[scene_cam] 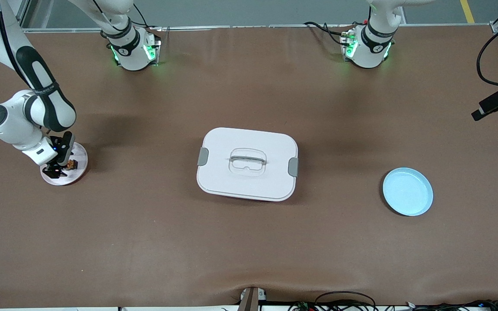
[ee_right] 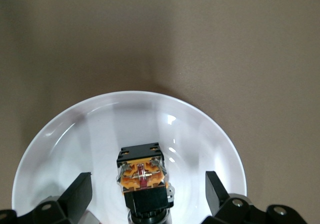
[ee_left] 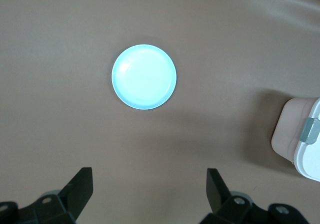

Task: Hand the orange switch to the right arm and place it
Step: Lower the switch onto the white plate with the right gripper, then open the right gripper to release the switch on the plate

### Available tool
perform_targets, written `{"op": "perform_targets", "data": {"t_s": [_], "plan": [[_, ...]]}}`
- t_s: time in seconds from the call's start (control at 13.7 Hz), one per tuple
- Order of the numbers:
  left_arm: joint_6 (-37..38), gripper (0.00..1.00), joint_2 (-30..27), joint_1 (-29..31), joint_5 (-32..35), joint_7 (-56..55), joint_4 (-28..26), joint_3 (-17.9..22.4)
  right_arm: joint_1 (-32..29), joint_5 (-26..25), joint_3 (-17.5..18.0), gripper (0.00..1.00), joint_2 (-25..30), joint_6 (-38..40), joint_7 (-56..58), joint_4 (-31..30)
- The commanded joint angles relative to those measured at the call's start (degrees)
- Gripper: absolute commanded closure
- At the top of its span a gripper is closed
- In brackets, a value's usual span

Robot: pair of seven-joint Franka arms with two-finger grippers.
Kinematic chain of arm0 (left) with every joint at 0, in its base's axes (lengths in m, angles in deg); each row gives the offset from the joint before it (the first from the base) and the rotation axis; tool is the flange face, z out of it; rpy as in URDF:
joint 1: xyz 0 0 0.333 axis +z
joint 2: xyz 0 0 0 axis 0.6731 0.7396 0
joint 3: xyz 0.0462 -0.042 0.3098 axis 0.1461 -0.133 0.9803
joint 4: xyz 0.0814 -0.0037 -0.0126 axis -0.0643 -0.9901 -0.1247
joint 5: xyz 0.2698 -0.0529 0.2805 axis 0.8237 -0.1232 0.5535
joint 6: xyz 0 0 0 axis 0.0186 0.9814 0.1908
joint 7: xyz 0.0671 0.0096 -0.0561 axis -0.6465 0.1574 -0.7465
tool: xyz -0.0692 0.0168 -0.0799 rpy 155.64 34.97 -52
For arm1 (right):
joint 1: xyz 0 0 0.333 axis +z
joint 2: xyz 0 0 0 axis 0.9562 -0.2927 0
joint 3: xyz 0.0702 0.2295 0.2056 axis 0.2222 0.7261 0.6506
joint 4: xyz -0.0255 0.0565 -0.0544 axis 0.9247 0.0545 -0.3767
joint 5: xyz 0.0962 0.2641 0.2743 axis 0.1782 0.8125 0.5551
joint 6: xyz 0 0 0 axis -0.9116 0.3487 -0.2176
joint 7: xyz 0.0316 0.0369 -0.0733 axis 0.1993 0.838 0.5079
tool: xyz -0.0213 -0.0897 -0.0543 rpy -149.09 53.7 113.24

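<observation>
From the front I see the right gripper (scene_cam: 54, 171) low over the white plate (scene_cam: 78, 166) at the right arm's end of the counter (scene_cam: 249, 242). Its wrist view shows the orange switch (ee_right: 143, 181) standing on that plate between spread fingers, untouched. Mid-counter sits the white lidded box (scene_cam: 247, 163). The left gripper (ee_left: 150, 186), seen also from the front, hangs open above the blue plate (scene_cam: 407, 191).

In the front view the right gripper (scene_cam: 57, 170) covers most of the orange switch (scene_cam: 73, 164), which shows there as a tiny speck. The right wrist view cuts off the white plate (ee_right: 65, 134) and the switch's lower end. The left wrist view cuts off the white box (ee_left: 300, 134).
</observation>
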Motion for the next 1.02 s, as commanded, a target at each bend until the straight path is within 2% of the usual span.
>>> {"op": "perform_targets", "data": {"t_s": [0.0, 0.44, 0.73, 0.95], "plan": [[0.4, 0.0, -1.1, -1.1, 2.0, 1.0, 1.2, 0.3, -0.9, -0.3, 1.0, 0.0, 2.1, 3.7, -6.7, 0.1], [1.9, 0.0, -1.4, -0.8, 2.9, 3.2, 3.3, -5.3, 2.2, -0.3, 1.3, 0.0, 11.3, 18.1, -22.4, 1.5], [2.0, 0.0, -1.0, -1.0, 3.9, 3.2, 4.2, -6.5, 4.8, -0.4, 1.4, 0.0, 17.6, 26.0, -34.8, 1.5], [2.3, 0.0, -0.3, -1.0, 3.9, 2.4, 4.6, -9.0, 8.2, -0.4, 1.4, 0.0, 22.0, 31.7, -44.9, 1.5]]}}
